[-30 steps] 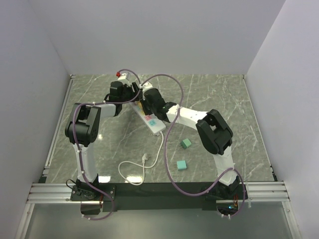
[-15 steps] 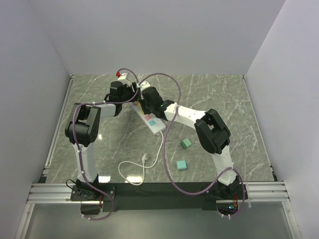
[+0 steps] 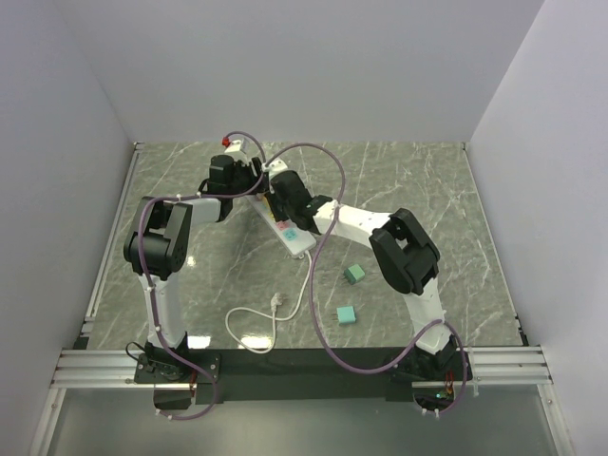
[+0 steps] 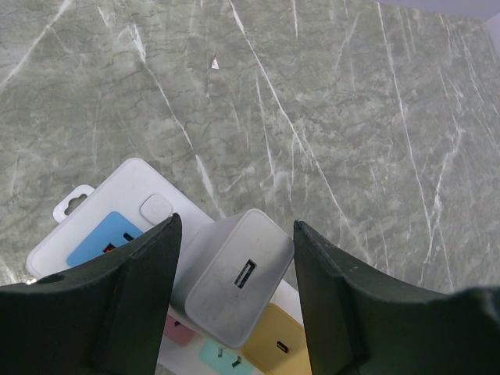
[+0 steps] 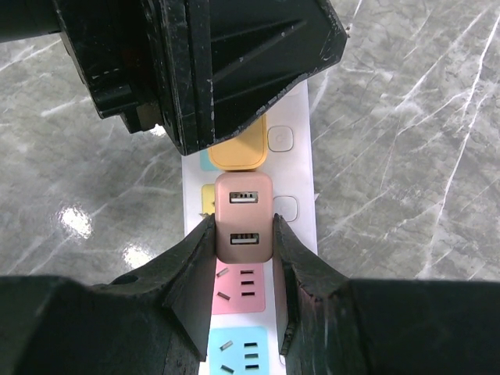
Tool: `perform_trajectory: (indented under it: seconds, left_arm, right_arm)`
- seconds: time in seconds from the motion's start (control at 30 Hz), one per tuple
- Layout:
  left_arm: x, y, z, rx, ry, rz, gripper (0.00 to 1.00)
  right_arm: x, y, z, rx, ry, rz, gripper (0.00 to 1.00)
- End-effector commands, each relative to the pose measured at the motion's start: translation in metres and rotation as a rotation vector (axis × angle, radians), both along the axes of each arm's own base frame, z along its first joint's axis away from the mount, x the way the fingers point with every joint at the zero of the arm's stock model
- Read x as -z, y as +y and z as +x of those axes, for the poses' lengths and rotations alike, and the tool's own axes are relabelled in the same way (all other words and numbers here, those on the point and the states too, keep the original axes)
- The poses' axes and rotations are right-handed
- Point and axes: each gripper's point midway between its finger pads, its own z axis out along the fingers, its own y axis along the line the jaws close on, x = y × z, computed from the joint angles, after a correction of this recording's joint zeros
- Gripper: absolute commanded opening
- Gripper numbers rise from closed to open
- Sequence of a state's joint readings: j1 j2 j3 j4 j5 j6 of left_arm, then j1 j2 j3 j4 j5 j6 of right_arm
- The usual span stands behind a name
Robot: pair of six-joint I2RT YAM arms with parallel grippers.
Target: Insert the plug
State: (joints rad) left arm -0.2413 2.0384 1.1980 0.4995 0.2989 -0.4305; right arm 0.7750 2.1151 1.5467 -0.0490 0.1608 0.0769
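Observation:
A white power strip (image 3: 296, 236) lies slantwise at mid-table. In the right wrist view my right gripper (image 5: 244, 234) is shut on a pink plug (image 5: 244, 217) with two USB ports, held upright over the strip (image 5: 301, 195), just above the pink socket (image 5: 238, 289). Its prongs are hidden. A yellow plug (image 5: 238, 152) sits one place farther along. In the left wrist view my left gripper (image 4: 237, 234) is part open around a white plug (image 4: 234, 277) standing on the strip (image 4: 117, 199) beside the yellow plug (image 4: 277, 348).
Two teal cubes (image 3: 354, 274) (image 3: 346, 314) lie to the right of the strip. A white cord with a small plug (image 3: 275, 302) loops near the front. A blue socket (image 5: 238, 355) lies below the pink one. Walls close in three sides.
My right arm has sunk slightly. The left arm has stayed still, and both grippers are unchanged.

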Motion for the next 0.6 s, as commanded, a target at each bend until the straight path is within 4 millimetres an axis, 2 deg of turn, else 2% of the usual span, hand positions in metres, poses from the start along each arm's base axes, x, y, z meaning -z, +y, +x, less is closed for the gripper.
perform_trajectory:
  seconds: [0.0,0.17,0.3,0.57]
  left_arm:
    - [0.006,-0.012,-0.024,0.073,0.058,0.021,0.63]
    - [0.003,-0.015,-0.028,0.097,0.054,0.015,0.64]
    - [0.004,-0.017,-0.03,0.115,0.053,0.017,0.64]
    - [0.006,-0.025,-0.034,0.148,0.055,0.033,0.64]
  right_arm:
    - [0.058,-0.029,-0.039,-0.01,0.157,-0.168,0.0]
    - [0.063,-0.032,-0.045,-0.006,0.174,-0.181,0.0]
    - [0.078,-0.037,-0.062,-0.001,0.221,-0.195,0.0]
    - [0.083,-0.034,-0.074,-0.006,0.259,-0.199,0.0]
